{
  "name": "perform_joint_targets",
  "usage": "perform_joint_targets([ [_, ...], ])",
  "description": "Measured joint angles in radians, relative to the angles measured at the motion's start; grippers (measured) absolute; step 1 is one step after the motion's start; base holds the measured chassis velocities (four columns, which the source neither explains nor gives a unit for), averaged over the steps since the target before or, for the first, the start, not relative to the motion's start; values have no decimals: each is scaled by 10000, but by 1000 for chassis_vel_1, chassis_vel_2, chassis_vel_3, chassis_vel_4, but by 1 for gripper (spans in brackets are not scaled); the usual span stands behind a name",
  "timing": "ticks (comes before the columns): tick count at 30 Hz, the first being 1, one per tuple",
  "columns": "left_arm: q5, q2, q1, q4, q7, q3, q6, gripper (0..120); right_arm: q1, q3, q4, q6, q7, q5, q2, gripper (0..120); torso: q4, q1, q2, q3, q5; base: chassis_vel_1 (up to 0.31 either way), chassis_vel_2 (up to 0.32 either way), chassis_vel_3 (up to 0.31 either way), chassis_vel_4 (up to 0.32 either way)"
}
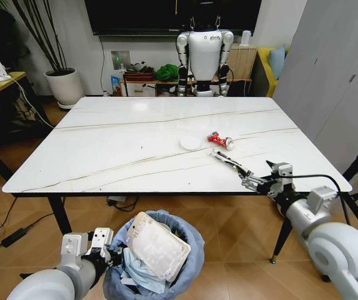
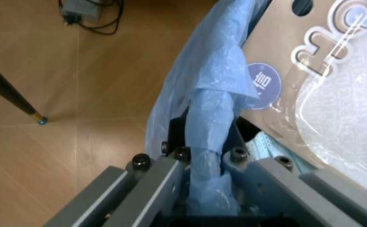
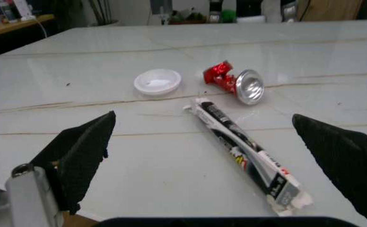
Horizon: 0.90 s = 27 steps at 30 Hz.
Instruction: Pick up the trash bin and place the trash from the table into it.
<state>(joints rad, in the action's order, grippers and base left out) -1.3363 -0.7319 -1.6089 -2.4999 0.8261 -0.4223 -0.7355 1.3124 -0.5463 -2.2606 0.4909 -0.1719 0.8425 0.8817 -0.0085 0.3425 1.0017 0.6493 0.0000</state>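
Left claw (image 1: 100, 253) clamps the trash bin (image 1: 155, 262) rim; right claw (image 3: 215, 161) gapes over the long packet (image 3: 243, 153) — counter-edge slip risks dropping it.

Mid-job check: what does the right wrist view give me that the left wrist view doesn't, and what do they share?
Right wrist alone: the right gripper open just above the table, its pads straddling the long black-white packet; beyond it lie the round lid and the crushed red can.

Left wrist alone: the left gripper shut on the trash bin at its blue-bagged rim, a clear plastic package and a light-blue mask inside, wooden floor below.

Shared: nothing; no object appears in both.
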Motion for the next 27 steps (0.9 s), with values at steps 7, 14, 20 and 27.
perform_joint_targets([
  [7, 20, 27, -38, 0, 1, -51, 0, 0, -2339, 1555, 1069, 471, -915, 1682, -605, 100, 3, 2, -1, 2, 0, 0, 0, 0, 0],
  [14, -50, 164, 98, 0, -36, -12, 0, 0, -2806, 2131, 1860, 785, -826, 1909, -905, 100, -4, 2, 0, 1, 0, 0, 0, 0, 0],
  [20, -64, 178, 178, 0, -97, 51, 0, 0, -3116, 2501, 2461, 878, -788, 1916, -891, 100, -1, 1, 0, 0, 0, 0, 0, 0, 0],
  [27, -56, 165, 232, 0, -203, 67, 0, 0, -3304, 2653, 2941, 934, -666, 1978, -897, 100, -1, 2, 0, 0, 1, 0, 0, 0, 0],
])
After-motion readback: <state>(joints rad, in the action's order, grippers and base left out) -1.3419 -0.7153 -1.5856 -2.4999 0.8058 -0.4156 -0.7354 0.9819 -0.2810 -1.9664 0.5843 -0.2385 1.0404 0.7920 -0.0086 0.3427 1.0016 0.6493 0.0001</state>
